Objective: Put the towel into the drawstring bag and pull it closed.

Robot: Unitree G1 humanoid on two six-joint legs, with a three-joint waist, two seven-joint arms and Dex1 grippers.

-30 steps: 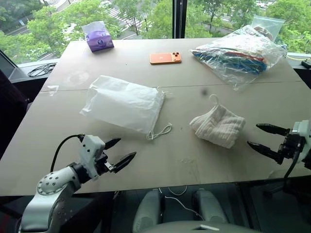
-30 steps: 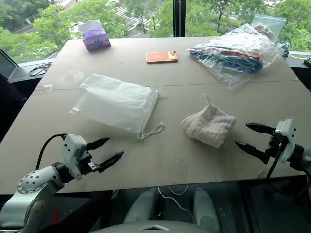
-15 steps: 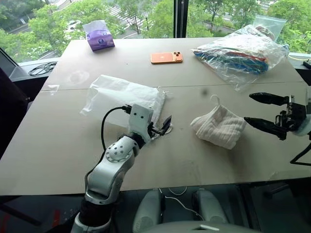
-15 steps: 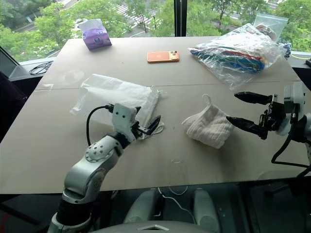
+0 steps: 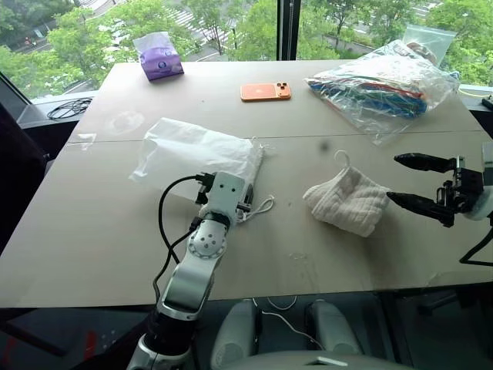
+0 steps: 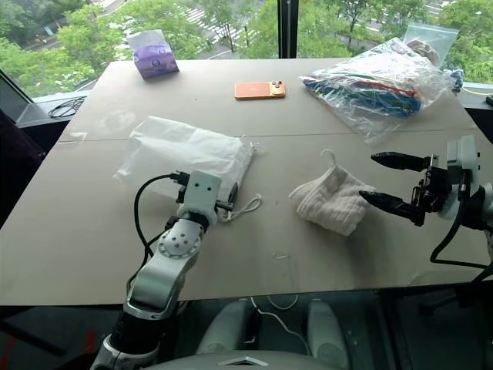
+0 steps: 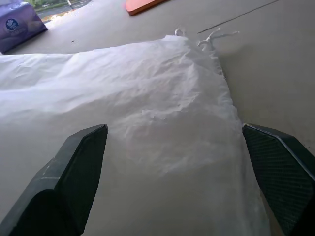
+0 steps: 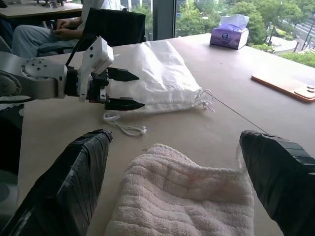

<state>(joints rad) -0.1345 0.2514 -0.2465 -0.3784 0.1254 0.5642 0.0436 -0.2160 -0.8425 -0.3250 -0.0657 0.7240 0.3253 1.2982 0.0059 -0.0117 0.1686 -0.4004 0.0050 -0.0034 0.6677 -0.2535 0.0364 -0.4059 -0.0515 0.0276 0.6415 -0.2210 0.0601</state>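
Observation:
The towel (image 5: pixel 347 200), an off-white ribbed cloth with a thin loop, lies crumpled on the table right of centre. My right gripper (image 5: pixel 412 181) hovers just to its right, open, fingers aimed at it with nothing between them; in the right wrist view the towel (image 8: pixel 182 196) sits between and just beyond the fingers. The drawstring bag (image 5: pixel 196 158) lies flat left of centre, its white cord (image 5: pixel 262 206) trailing off the near corner. My left gripper (image 8: pixel 121 89) is open at the bag's near end, and the bag (image 7: pixel 138 98) spreads between its fingers, not gripped.
A purple tissue pack (image 5: pixel 158 58) stands at the far left, an orange phone (image 5: pixel 264 92) at the far middle and a big clear plastic bag (image 5: pixel 385 85) with colourful contents at the far right. A person (image 8: pixel 44 34) sits beyond the table's left side.
My left arm swung from the table's front edge forward and right, up to the bag's near end. My right gripper rose and moved left, closer to the towel. Both stayed open.

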